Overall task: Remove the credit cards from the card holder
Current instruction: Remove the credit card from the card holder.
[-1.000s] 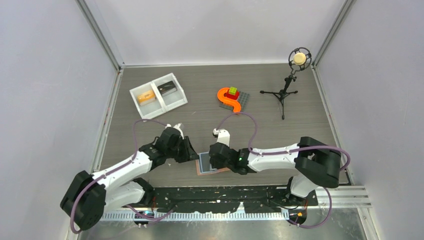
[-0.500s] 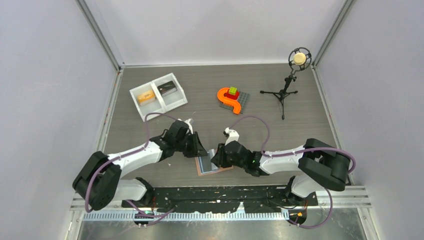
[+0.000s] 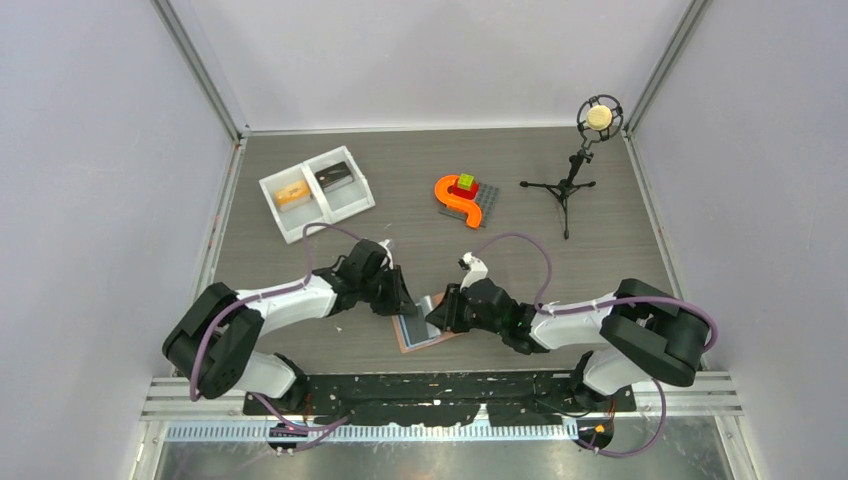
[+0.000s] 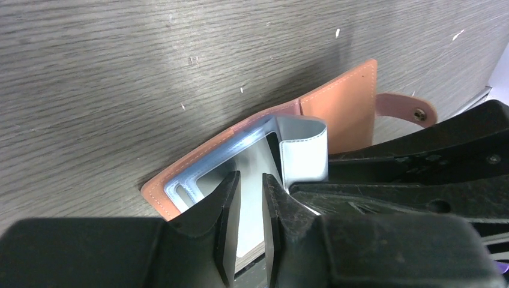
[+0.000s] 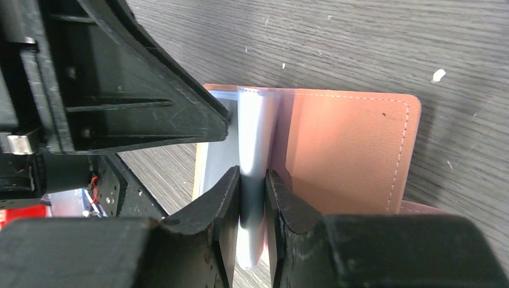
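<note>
The card holder (image 3: pixel 408 341) lies spread near the table's front edge, salmon-brown outside (image 4: pixel 339 105) and light blue inside, with its side tab (image 4: pixel 408 108) sticking out. One light blue flap (image 5: pixel 255 132) stands up from it. My right gripper (image 5: pixel 252 174) is shut on that flap, which fills the gap between the jaws. My left gripper (image 4: pixel 251 180) hovers over the windowed pocket (image 4: pixel 198 180) with its jaws a narrow gap apart and nothing between them. From above, the left gripper (image 3: pixel 405 303) and the right gripper (image 3: pixel 437 312) nearly touch. The credit cards are hidden in the pockets.
A white two-compartment tray (image 3: pixel 322 192) stands at the back left with an orange item and a dark item in it. An orange S-shaped piece (image 3: pixel 455 197) lies on a grey plate at mid-back. A microphone stand (image 3: pixel 572 180) stands at the back right.
Both wrists have shifted right and slightly away from the bases. The left gripper has come over the holder's edge, and both pairs of jaws have narrowed.
</note>
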`<state>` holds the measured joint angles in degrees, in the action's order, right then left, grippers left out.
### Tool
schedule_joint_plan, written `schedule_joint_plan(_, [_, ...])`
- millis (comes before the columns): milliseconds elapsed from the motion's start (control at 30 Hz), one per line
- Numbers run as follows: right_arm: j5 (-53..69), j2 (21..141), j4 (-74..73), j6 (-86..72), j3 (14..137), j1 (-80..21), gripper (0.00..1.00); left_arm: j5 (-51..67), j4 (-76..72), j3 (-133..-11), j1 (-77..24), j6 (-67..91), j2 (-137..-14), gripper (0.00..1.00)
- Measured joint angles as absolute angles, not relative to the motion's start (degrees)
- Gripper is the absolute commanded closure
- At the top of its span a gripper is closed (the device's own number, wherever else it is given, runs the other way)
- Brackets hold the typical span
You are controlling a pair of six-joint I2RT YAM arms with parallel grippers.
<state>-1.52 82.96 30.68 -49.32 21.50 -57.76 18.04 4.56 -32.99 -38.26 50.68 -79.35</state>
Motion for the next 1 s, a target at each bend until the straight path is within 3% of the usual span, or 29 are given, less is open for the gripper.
schedule_joint_plan(200, [1.61,82.96,32.53,-49.84,21.08,-56.71,0.62,18.06,4.60,-35.07,-38.98,50.54,-81.78,0.79])
schedule_joint_plan(433, [2.22,79.59,29.32,-49.63,21.19,-56.51,0.35,18.94,4.40,-36.82,-39.81,50.59,-82.54,0.79])
schedule_joint_plan(567, [-0.69,73.67,20.23,-48.34,23.00,-56.49,0.30,20.25,3.46,-36.86,-40.47,50.76,-82.63,0.79])
schedule_joint_plan(667, [-3.38,68.51,12.47,-46.72,25.28,-56.49,0.31,21.67,2.09,-37.45,-41.23,50.89,-83.64,0.79])
schedule_joint_plan(867, [-5.72,59.09,2.90,-43.99,27.57,-56.40,0.56,23.94,-2.09,-39.16,-42.72,52.16,-87.88,0.79])
schedule_joint_plan(1000, [-3.84,57.67,3.14,-43.68,27.49,-56.53,0.65,24.27,-3.22,-40.12,-43.20,52.49,-89.27,0.79])
